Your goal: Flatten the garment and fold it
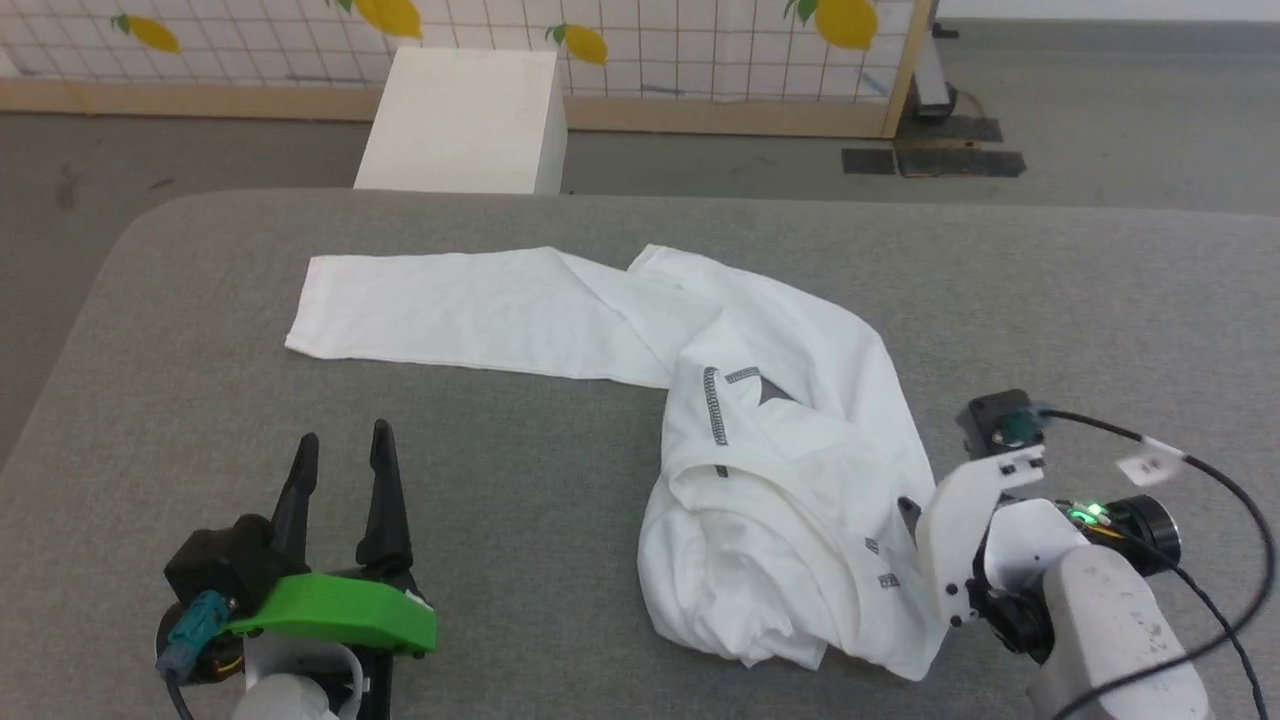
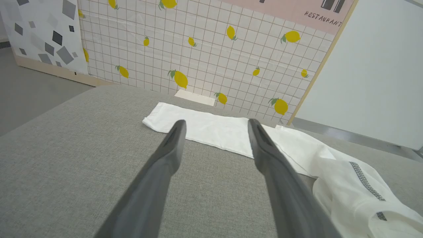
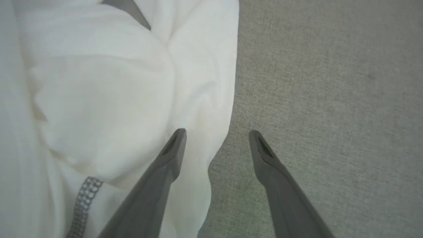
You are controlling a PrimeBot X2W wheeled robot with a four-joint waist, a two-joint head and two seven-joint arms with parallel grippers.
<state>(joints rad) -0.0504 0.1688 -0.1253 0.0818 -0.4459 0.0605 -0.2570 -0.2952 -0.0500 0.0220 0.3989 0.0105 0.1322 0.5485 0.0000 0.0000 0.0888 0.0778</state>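
At the left, the left gripper hovers over the grey padded table, its two dark fingers spread apart with nothing between them. Beyond its fingertips lies one sleeve of the white long-sleeved shirt, pulled out flat and straight toward the left. On the floor behind the table's far edge stands one white box, and behind it a tiled panel printed with lemons; four lemons show from above. In the left wrist view, a pink sign above this panel carries the word "RESTAURANT".

In the middle and toward the right, the body of the shirt lies bunched in soft folds. One dark zigzag seam runs down it, with more short pieces of the same dark stitching.

At the right, the right gripper hangs at the shirt's right edge, fingers wide apart: one above the cloth, the other above bare table. I cannot tell whether it touches the cloth.
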